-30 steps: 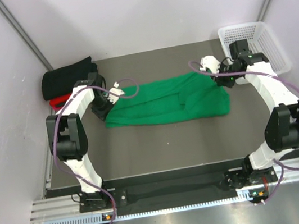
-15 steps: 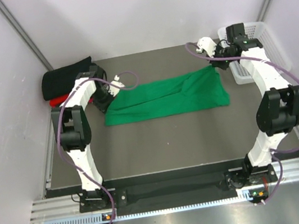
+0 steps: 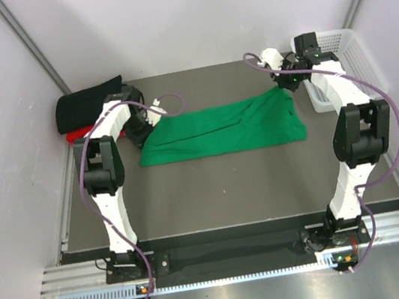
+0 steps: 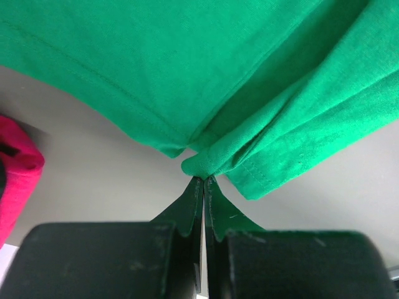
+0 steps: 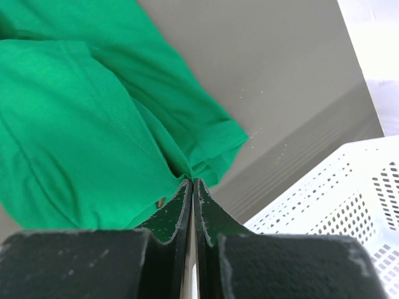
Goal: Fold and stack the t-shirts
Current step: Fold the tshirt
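The green t-shirt (image 3: pixel 223 128) is stretched across the middle of the table, held at both far corners. My left gripper (image 3: pixel 143 128) is shut on its left corner; in the left wrist view (image 4: pixel 204 177) the cloth (image 4: pixel 206 75) bunches at the fingertips. My right gripper (image 3: pixel 286 84) is shut on its right corner; in the right wrist view (image 5: pixel 192 180) the green cloth (image 5: pixel 75 131) hangs from the tips. A folded black t-shirt (image 3: pixel 89 102) lies at the far left on a red t-shirt (image 3: pixel 76 137), which also shows in the left wrist view (image 4: pixel 15 174).
A white mesh basket (image 3: pixel 352 57) stands at the far right, close behind my right gripper; it also shows in the right wrist view (image 5: pixel 336 199). Walls enclose the table on the left, right and far sides.
Both grippers have carried the shirt's held edge toward the far side of the table. The shirt has drawn tighter and flatter between them.
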Robot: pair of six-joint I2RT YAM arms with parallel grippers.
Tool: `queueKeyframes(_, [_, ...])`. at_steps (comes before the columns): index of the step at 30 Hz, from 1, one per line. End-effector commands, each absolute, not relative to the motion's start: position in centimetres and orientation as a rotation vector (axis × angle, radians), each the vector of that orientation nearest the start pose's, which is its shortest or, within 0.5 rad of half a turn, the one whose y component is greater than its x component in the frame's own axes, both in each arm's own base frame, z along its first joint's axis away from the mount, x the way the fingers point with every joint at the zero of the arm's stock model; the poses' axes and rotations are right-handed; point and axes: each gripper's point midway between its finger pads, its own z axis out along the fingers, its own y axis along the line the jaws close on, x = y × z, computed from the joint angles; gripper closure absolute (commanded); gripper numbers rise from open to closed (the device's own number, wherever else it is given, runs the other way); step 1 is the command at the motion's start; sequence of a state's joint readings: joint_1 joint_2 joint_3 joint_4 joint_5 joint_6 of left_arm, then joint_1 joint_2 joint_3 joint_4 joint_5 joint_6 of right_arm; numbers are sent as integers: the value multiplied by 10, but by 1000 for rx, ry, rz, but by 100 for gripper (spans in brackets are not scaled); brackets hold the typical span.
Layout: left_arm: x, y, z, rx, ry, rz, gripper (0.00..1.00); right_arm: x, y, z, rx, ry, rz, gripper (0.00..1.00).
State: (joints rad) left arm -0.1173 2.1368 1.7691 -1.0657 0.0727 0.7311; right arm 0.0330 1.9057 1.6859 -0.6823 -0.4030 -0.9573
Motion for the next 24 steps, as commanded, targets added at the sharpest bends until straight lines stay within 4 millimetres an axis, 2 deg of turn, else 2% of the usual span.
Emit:
queueKeyframes(1, [427,-31,63,1199,2693,-12,100,518,61,186,-1227,1923,14,100])
queueKeyframes(16, [447,-31,61,1098,2693,20,100,543,64,169,-1194,1939,-13,100])
queueKeyframes(17, [448,-30,64,1080,2691,35,90,546,64,168,-1177,1943,-15,100])
queueKeyframes(18, [450,-28,69,1032,2695,50,84,548,64,168,-1165,1944,-17,97])
queueKeyframes(19, [453,-23,85,970,2677,75,77,550,63,170,-1148,1948,-42,74])
queueKeyframes(20, [454,-22,97,903,2660,68,71,555,62,179,-1088,1948,-61,62])
queueKeyframes(21, [452,-27,109,832,2642,31,60,556,60,187,-1043,1955,-75,50])
queueKeyframes(22, [451,-30,138,807,2564,35,53,557,56,195,-996,1961,-83,44])
queueKeyframes(23, [448,-34,139,812,2542,39,51,556,58,213,-918,1946,-74,42])
queueKeyframes(24, [445,-39,141,859,2529,49,48,551,56,211,-895,1958,-68,39])
